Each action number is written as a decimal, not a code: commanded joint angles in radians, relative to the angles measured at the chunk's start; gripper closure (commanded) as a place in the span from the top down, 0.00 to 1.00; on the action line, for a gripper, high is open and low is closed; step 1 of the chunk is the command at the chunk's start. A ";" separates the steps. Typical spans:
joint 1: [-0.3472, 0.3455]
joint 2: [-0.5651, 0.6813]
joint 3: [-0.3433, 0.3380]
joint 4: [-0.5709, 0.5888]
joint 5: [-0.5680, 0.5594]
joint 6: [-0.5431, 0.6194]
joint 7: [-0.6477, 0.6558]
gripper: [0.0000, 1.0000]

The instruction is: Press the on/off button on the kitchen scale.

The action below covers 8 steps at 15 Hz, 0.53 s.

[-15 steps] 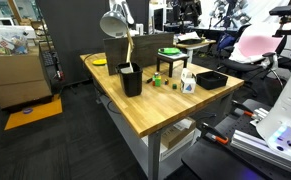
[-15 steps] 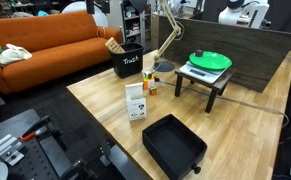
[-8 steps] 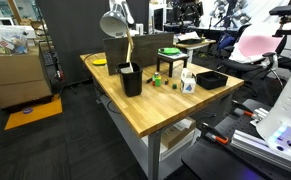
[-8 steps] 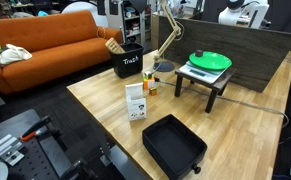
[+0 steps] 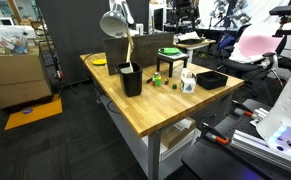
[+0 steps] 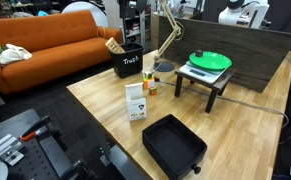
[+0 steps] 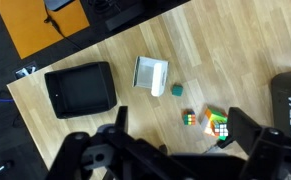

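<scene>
The kitchen scale is a flat white slab on a small black stand on the wooden table, with a green plate on top. It also shows in an exterior view. The scale's button is too small to make out. In the wrist view the scale is out of view. My gripper is open and empty, high above the table. Its two dark fingers frame two Rubik's cubes and a small green cube far below.
A black tray lies near the table's front, with a white box behind it. A black bin and a desk lamp stand at the back. The tray and box show in the wrist view.
</scene>
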 commanded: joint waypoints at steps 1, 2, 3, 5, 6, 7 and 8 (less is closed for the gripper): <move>0.000 0.018 -0.005 0.021 0.004 -0.004 0.014 1.00; -0.001 0.032 -0.009 0.035 0.008 -0.006 0.024 1.00; 0.000 0.041 -0.011 0.044 0.011 -0.008 0.028 1.00; 0.000 0.044 -0.011 0.049 0.012 -0.012 0.032 1.00; 0.000 0.044 -0.011 0.050 0.012 -0.013 0.033 1.00; 0.000 0.044 -0.011 0.051 0.012 -0.014 0.034 1.00; 0.000 0.044 -0.011 0.051 0.013 -0.015 0.034 1.00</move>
